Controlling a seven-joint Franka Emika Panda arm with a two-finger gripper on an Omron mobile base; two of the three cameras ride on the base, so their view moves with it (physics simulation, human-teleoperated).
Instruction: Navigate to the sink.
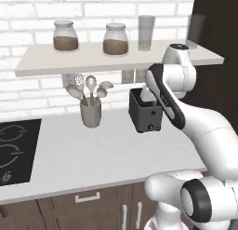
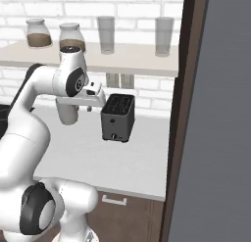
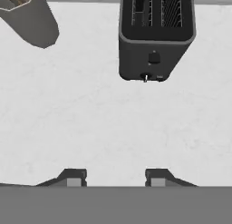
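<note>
The sink is out of view. My gripper (image 3: 115,177) hangs open above the white counter (image 3: 90,123), with nothing between its two dark fingertips (image 3: 74,177). The arm is folded over the counter, and its hand is held just in front of a dark toaster (image 1: 146,116).
The toaster (image 2: 117,117) stands at the counter's back. A grey utensil holder (image 1: 90,113) stands to its left, and a black cooktop (image 1: 14,150) lies at the far left. A shelf (image 1: 93,61) above carries jars and glasses. A tall dark panel (image 2: 220,138) closes off the right side.
</note>
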